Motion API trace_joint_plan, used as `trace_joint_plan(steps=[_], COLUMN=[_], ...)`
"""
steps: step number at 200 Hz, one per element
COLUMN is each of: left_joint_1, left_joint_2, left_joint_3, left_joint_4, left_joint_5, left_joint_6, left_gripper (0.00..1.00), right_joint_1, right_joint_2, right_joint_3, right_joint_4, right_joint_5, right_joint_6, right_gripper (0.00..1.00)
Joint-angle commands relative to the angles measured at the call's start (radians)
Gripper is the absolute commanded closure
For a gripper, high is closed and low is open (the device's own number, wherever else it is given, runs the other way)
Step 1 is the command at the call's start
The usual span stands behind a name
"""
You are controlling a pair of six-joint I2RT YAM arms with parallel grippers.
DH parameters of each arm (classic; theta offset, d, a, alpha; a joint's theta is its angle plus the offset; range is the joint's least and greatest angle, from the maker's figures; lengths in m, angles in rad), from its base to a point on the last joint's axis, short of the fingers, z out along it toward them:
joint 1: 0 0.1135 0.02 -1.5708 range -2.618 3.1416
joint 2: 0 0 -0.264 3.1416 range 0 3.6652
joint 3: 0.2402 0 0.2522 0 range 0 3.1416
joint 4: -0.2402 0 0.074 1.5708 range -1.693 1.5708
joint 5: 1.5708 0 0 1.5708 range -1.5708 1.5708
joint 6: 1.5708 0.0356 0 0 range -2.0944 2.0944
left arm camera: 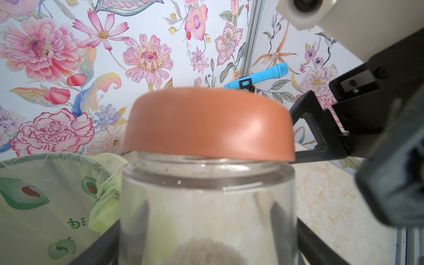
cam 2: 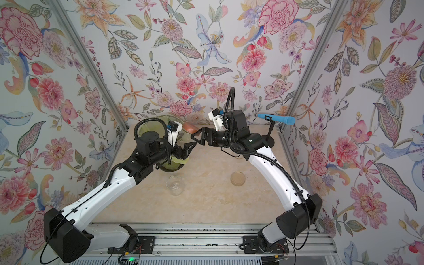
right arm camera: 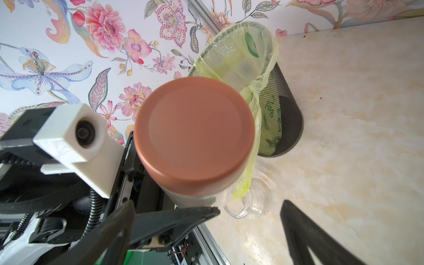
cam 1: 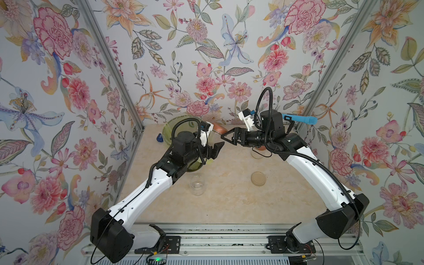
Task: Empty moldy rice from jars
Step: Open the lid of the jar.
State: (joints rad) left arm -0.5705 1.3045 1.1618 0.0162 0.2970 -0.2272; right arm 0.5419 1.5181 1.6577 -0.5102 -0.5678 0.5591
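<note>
We count two arms, the left arm (cam 1: 146, 190) and the right arm (cam 1: 316, 174), reaching in over one marble-look table (cam 1: 229, 206). One bin (right arm camera: 284, 119) of black mesh stands at the back, lined with a yellow-green liner (right arm camera: 229, 57). The left arm covers much of it in both top views.

We count three jars. The held jar (left arm camera: 206, 183) is clamped between the fingers of the left gripper (left arm camera: 208, 220), raised beside the bin. It is tipped so that its reddish-brown lid (left arm camera: 206, 124) faces the right gripper (right arm camera: 250, 206). That gripper's fingers stand wide apart, gripping nothing. One finger sits just beside the lid's rim, and we cannot tell whether it touches. The open jar (cam 1: 196, 184) stands upright and lidless on the table, just beside the bin's foot. The third jar (cam 1: 257, 153) is mostly hidden under the right arm, with a bit of reddish-brown showing at its top.

One blue microphone (cam 1: 300, 119) sits on a black stand in the back corner. One beige lid (cam 1: 258, 178) lies flat on the table, apart from the jars. One small blue object (cam 1: 160, 138) lies beside the bin; we cannot tell what it is.

The moldy rice (left arm camera: 206, 252) shows as one pale, blurred lump deep in the held jar, away from the lid.

The liner carries avocado pictures and a few green characters we cannot read.
</note>
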Motion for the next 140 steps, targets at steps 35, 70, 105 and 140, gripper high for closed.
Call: trace_joint_plan(steps=[35, 70, 105, 140], left_joint_1=[0.012, 0.013, 0.012, 0.014], left_joint_2=[0.007, 0.004, 0.001, -0.002], left_joint_3=[0.039, 0.032, 0.027, 0.022], left_joint_4=[0.110, 0.111, 0.113, 0.113], left_joint_5=[0.057, 0.059, 0.063, 0.068], left_joint_6=[-0.046, -0.049, -0.053, -0.055], left_gripper=[1.00, 1.00, 1.00, 1.00], right_joint_1=[-0.021, -0.022, -0.020, -0.011], right_joint_2=[0.054, 0.106, 0.150, 0.181], right_joint_3=[0.094, 0.152, 0.196, 0.229], right_joint_4=[0.027, 0.027, 0.018, 0.019], right_joint_5=[0.005, -0.013, -0.022, -0.037], right_joint_6=[0.006, 0.009, 0.007, 0.009], right_gripper=[0.00, 0.00, 0.00, 0.00])
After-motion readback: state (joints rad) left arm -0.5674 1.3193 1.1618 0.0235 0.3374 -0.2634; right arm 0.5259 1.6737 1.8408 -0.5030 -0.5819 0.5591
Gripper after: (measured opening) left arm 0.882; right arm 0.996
